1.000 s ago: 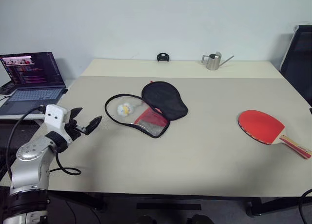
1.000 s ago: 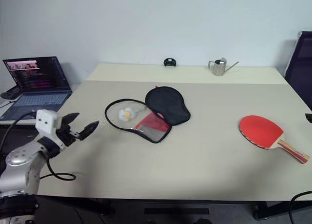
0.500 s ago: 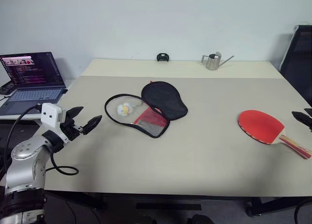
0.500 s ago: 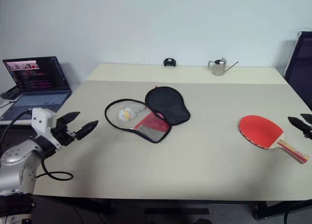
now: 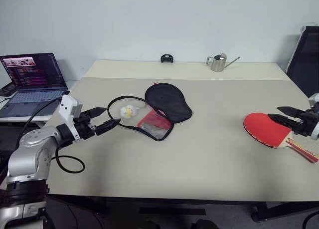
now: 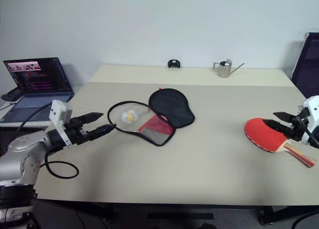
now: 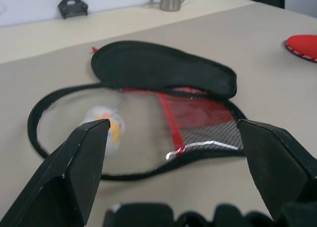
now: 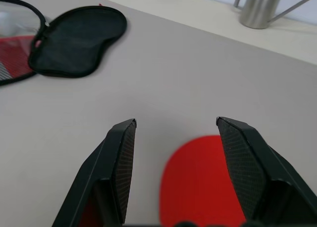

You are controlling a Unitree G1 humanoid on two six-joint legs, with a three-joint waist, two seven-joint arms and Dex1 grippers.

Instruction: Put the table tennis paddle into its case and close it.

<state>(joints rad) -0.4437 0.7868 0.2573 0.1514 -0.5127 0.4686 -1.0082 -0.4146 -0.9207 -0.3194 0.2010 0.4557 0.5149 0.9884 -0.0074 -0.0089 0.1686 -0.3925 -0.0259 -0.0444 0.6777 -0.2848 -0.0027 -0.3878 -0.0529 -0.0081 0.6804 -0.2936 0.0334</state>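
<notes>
Red rubber lay bare on the table (image 5: 209, 159): the table tennis paddle (image 5: 266, 128) sat at the right edge of the frame, face up, handle toward the lower right corner, well apart from the case (image 5: 149, 111), so I judged nothing of the task was done yet. My right gripper (image 5: 285, 116) hovered over the paddle's blade with its fingers spread and nothing between them; I could not tell whether it touched the rubber. The case lay in the middle of the frame, unzipped, its black face folded back toward the upper right and the red mesh side flat beneath. Inside its open loop of black edging sat a small pale ball-like thing with yellow on it (image 5: 127, 111). My left gripper (image 5: 108, 118) stood spread wide and empty, fingertips just beside the loop's left rim. Grasping, sliding in and zipping all remained.
</notes>
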